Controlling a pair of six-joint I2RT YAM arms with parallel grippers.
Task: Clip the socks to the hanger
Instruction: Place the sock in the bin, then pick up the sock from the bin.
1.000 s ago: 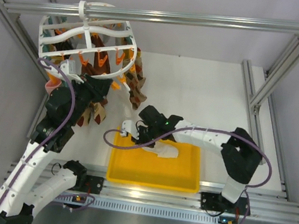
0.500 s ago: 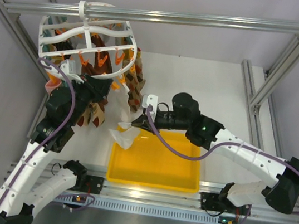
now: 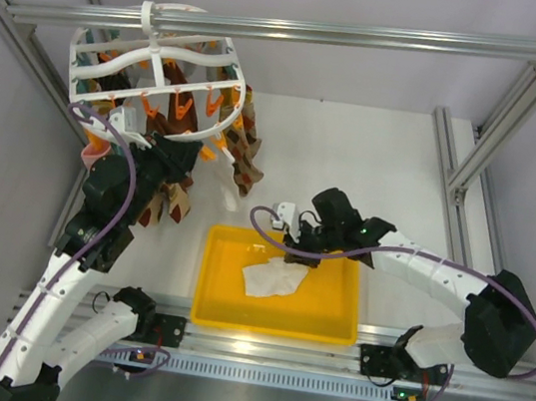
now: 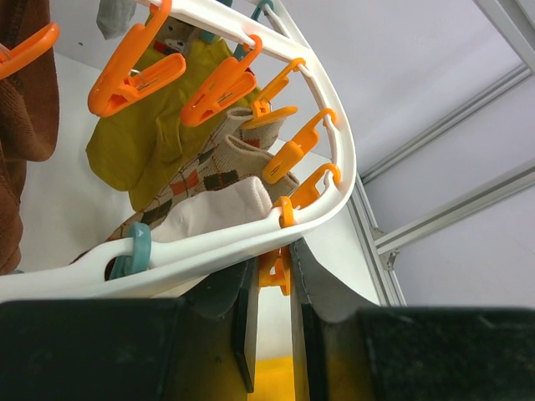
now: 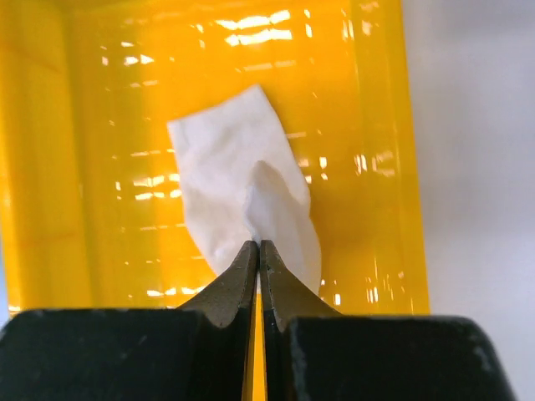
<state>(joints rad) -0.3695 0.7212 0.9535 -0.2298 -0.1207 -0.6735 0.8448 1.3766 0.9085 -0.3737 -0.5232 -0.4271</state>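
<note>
Back inside the yellow tray (image 3: 274, 328), the cream sock (image 3: 271, 279) is shown after being drawn in from the tray's left edge, where it was dangled half a second ago; the right arm has been pulled in toward its own side, while the left arm is unchanged.

The sock is now laid crumpled on the tray floor. A raised fold of it is pinched between the fully closed tips of the right gripper (image 5: 259, 251). The right forearm is stretched leftward along the tray's far edge, with the wrist tipped down over the sock.

The left arm is raised to the near rim of the hanger (image 4: 344, 180). An orange clip (image 4: 276, 271) under that rim is clasped between the narrowly parted fingers of the left gripper (image 4: 274, 276).

Patterned socks (image 4: 226, 159) are already hung from other clips. A pale sock (image 4: 219, 213) is seen just beside the held clip; whether it is the second cream one cannot be told. The tray sock is judged still to be lifted and clipped.
</note>
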